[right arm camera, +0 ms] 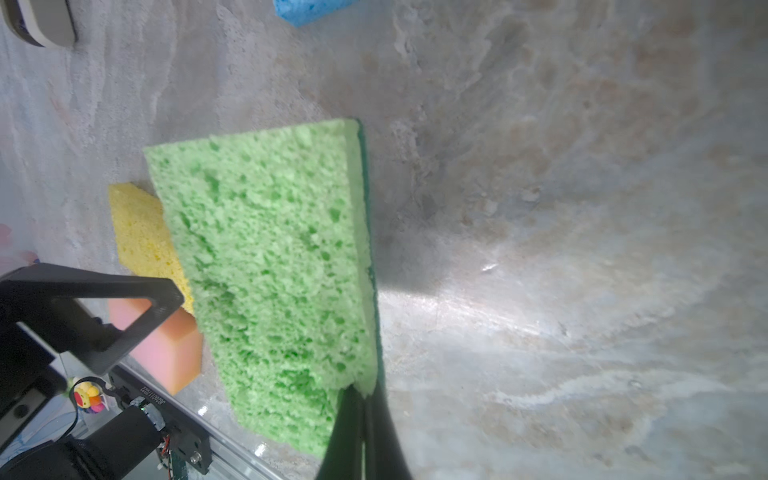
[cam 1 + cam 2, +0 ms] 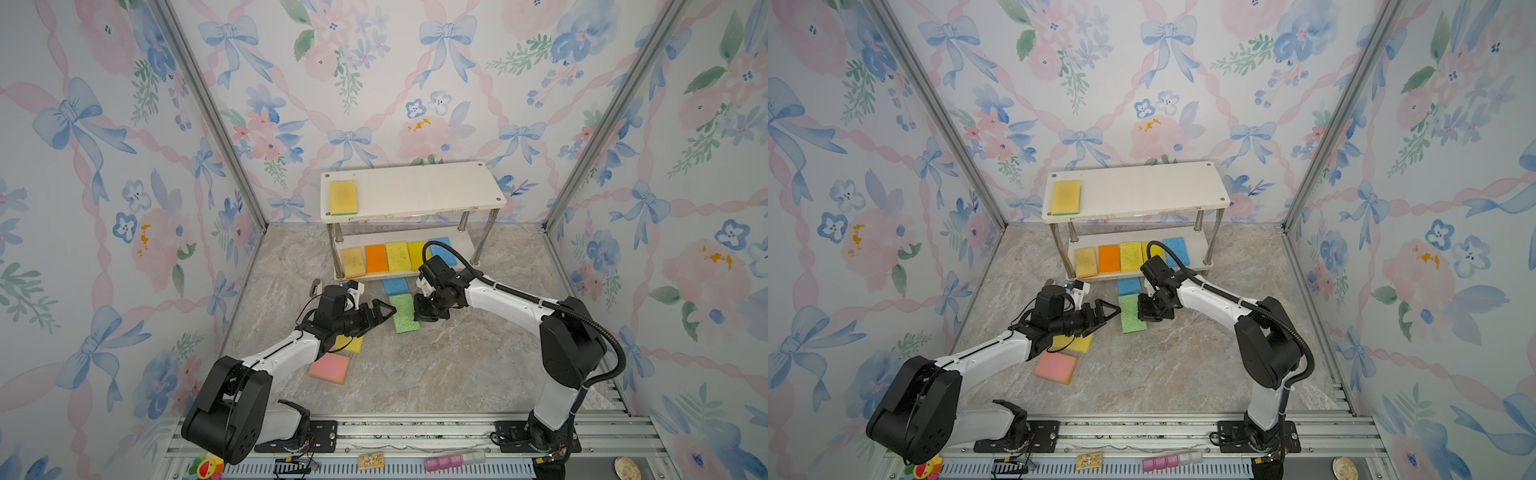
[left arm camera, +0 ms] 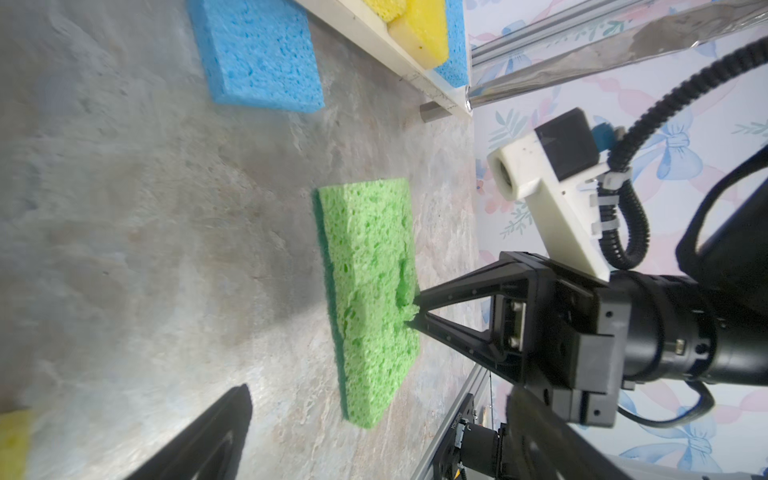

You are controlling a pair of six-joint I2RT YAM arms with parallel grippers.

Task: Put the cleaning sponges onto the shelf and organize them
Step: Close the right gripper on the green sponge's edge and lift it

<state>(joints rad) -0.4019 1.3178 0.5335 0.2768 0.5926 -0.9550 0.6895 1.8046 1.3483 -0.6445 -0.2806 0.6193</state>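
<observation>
Status: six sponges sit on the shelf [image 2: 415, 195], one on the top board and five in a row on the lower board. Three lie on the table [image 2: 457, 365]: blue sponge [image 2: 395, 286], yellow sponge [image 2: 351, 344], pink sponge [image 2: 330, 368]. My right gripper [image 3: 415, 311] is clenched on the green sponge's long edge. My left gripper [image 2: 382, 316] stands released just beside the opposite edge.

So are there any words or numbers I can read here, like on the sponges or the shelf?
No writing shows on the sponges or the shelf.
A short white code stands on the black arm mount: too blurred to read.
</observation>
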